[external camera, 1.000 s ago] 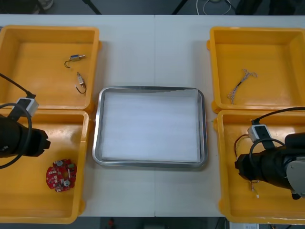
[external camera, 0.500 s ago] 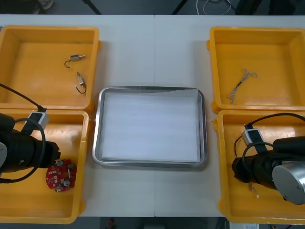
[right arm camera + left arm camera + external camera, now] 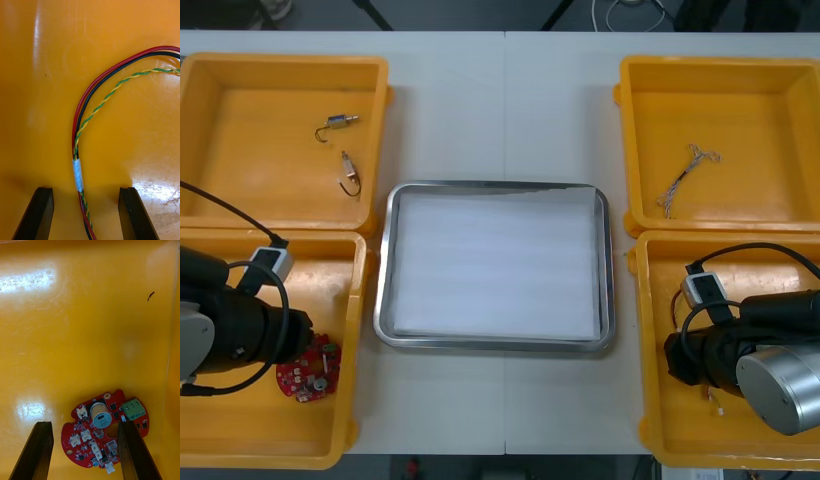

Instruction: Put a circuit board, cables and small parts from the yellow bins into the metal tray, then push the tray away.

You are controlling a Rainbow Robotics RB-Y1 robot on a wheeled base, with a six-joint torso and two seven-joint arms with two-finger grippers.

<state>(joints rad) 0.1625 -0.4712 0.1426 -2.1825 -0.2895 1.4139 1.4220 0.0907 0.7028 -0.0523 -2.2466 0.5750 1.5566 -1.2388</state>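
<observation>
Both claws open, low in near bins (image 3: 240,440) on bench (image 3: 500,100).
White-lined tray (image 3: 608,270) btw bins; L claw (image 3: 84,425) straddles red board (image 3: 99,416) by bin wall, R claw (image 3: 85,191) straddles cable bundle (image 3: 93,101); thin cable (image 3: 685,175), small parts (image 3: 338,122) in far bins (image 3: 280,70).

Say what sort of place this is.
Likely an electronics assembly bench: yellow bins hold a red circuit board, cables and small metal parts; the left claw and right claw hang open in near bins.
</observation>
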